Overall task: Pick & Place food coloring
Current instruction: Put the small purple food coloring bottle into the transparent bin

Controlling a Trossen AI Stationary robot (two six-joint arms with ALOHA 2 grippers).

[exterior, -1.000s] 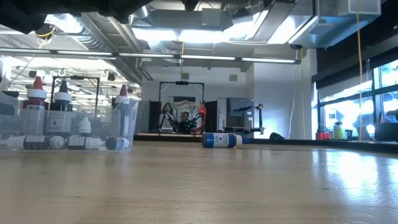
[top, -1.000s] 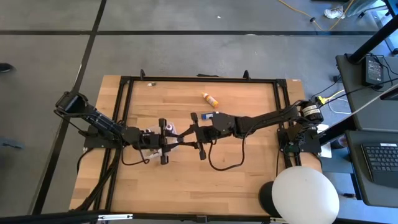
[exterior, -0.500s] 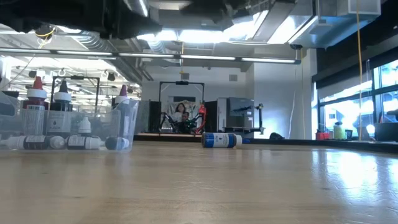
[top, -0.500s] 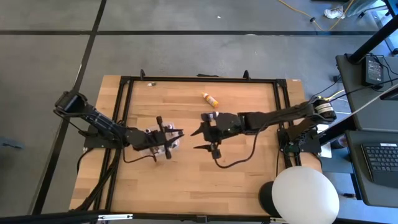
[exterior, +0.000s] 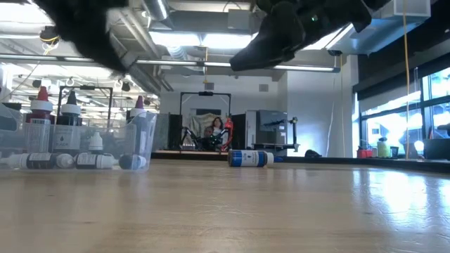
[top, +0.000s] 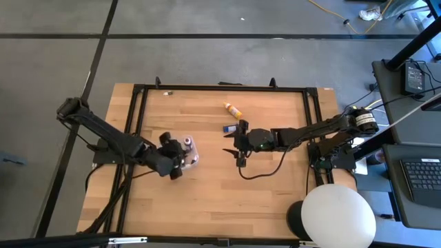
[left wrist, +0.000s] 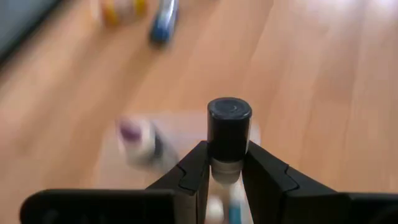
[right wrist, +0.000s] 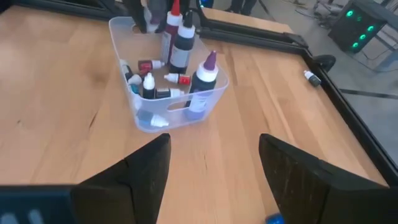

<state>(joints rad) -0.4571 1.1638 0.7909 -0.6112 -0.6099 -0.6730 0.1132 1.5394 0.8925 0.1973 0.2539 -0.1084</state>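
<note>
My left jaws [left wrist: 225, 177] are clamped on the neck of a small bottle with a round black base [left wrist: 229, 118], smooth and glossy, held upside down above the clear plastic tray [right wrist: 163, 113]. That tray is thin-walled, rectangular with rounded corners, and holds a cluster of little dropper bottles [right wrist: 177, 46]: some stand, red- and purple-tipped, others lie flat on its floor. My right jaws [right wrist: 208, 171] stand wide apart and empty, hovering well away from the tray near mid-bench. The bench [top: 207, 200] is pale wood with fine grain, edged by a black metal frame. A blue-labelled bottle [top: 229, 128] lies on its side just beside my right jaws, and an orange-yellow bottle [top: 233, 109] lies farther off. Beyond, a workshop with ceiling lights and grey floor.
</note>
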